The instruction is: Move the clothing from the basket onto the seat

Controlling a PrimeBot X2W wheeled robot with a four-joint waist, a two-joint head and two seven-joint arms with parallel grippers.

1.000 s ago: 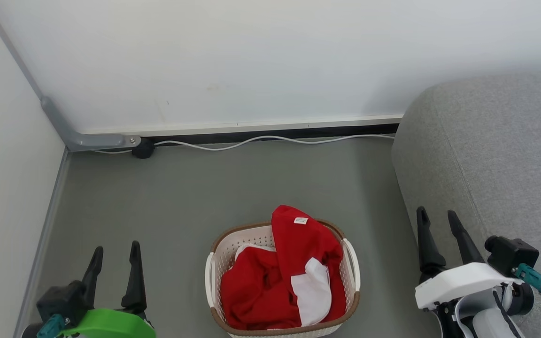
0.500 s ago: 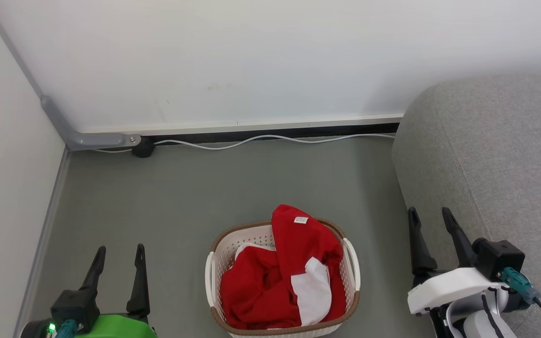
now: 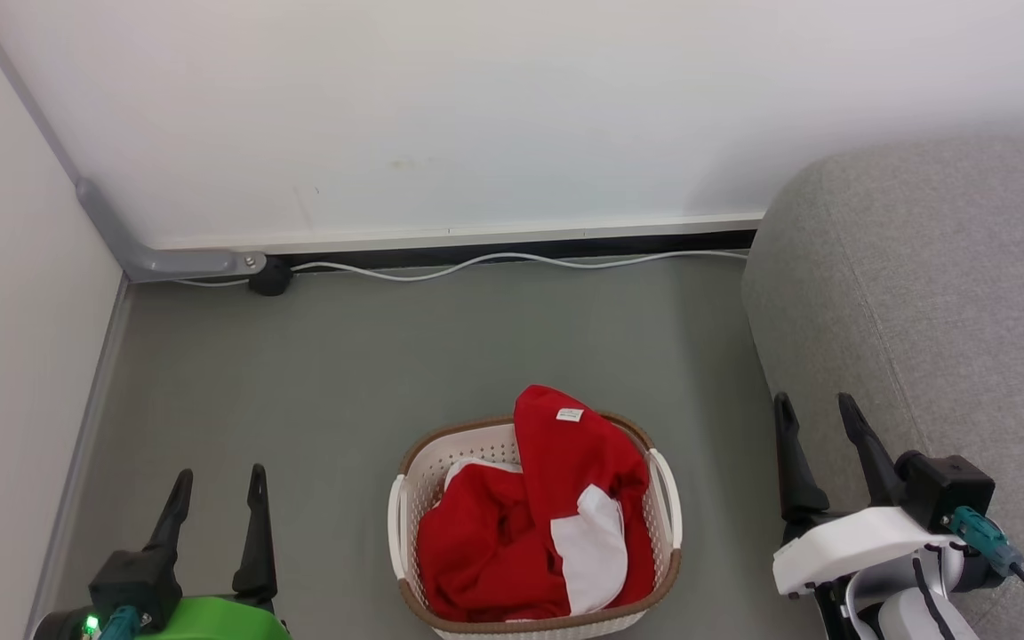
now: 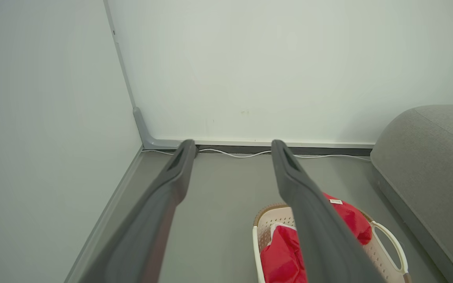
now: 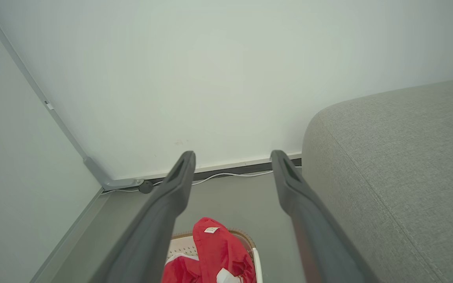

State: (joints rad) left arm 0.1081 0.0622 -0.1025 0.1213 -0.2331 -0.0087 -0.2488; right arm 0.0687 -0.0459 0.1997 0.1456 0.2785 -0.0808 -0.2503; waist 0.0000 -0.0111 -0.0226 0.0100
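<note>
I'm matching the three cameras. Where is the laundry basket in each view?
Head view: basket at bottom centre.
Left wrist view: basket at lower right.
Right wrist view: basket at the bottom edge, centre.
Shared landmark: white cable along the foot of the wall.

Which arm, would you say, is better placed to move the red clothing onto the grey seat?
Right, probably: the right claw sits between the cream perforated plastic basket and the grey fabric seat; the left claw lies on the basket's other side.
</note>
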